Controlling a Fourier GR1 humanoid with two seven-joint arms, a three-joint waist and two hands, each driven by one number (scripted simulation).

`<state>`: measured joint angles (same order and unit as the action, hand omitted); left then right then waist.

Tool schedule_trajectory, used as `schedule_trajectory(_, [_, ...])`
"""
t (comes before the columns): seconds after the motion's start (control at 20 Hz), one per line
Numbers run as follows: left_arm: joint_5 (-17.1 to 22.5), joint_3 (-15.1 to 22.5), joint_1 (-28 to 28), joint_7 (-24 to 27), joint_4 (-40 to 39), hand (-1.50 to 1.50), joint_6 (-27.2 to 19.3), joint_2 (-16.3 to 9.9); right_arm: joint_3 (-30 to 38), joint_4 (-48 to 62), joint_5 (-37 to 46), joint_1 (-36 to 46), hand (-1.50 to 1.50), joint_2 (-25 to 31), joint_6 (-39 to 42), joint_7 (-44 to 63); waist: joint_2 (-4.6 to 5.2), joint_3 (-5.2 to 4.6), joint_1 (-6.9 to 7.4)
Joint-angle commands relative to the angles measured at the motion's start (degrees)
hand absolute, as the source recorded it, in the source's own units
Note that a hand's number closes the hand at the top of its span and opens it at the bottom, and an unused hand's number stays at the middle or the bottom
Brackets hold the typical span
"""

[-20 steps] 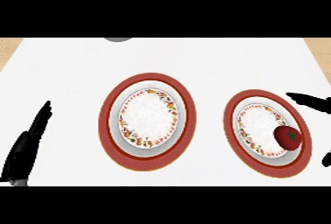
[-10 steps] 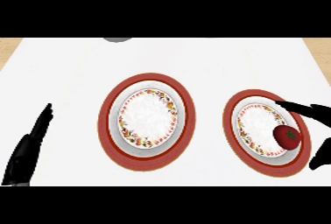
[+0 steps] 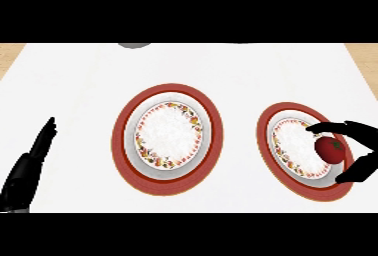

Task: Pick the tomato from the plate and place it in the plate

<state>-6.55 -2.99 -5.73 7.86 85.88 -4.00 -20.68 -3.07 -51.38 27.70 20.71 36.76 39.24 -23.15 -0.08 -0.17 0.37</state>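
A red tomato [image 3: 331, 151] lies on the right side of the right plate [image 3: 281, 122], a red-rimmed plate with a floral white centre. My right hand [image 3: 363, 150] reaches in from the right edge. Its fingers arch over the far side of the tomato and its thumb sits at the near side, curving round it with small gaps showing. The left plate [image 3: 167, 97], larger and of the same pattern, has nothing on it. My left hand [image 3: 28, 169] rests open at the lower left, fingers pointing away from me.
The white counter [image 3: 74, 90] spreads around both plates. A grey object [image 3: 134, 45] peeks in at the far edge. Wooden floor shows at the top corners beyond the counter.
My right hand has moved left over the right plate and its fingers and thumb have come round the tomato. The left hand has shifted slightly. The tomato has moved slightly toward the far side of the plate.
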Motion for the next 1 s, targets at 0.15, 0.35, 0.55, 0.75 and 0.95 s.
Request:
schedule_trajectory(0.15, [-1.32,-0.68,-0.71,0.34,0.02,0.0,0.73,1.31,-0.07,3.95,1.44,0.4,1.5,-1.43,-0.41,-7.57,0.14,0.2,0.06])
schedule_trajectory(0.35, [-4.3,0.92,1.68,0.0,-1.48,0.0,-0.99,3.38,0.36,-2.21,0.32,-3.48,1.5,-1.33,-0.59,-6.67,0.03,0.16,-0.58])
schedule_trajectory(0.55, [-3.4,-1.67,0.88,0.67,-1.77,0.0,0.89,2.17,2.48,-0.37,2.73,-0.95,1.5,-5.14,-9.39,1.54,0.03,0.15,-0.41])
schedule_trajectory(0.75, [-2.36,-2.08,-1.12,-1.66,0.44,0.0,0.38,1.76,5.11,-4.03,8.49,-3.98,1.5,-4.15,-24.0,18.87,-1.14,-0.21,-3.13])
schedule_trajectory(0.95, [-2.27,-3.4,-2.11,-1.49,0.08,0.0,-0.27,1.36,6.78,-12.18,13.14,-7.12,1.5,-5.83,-36.21,28.39,-1.48,-0.23,-4.4])
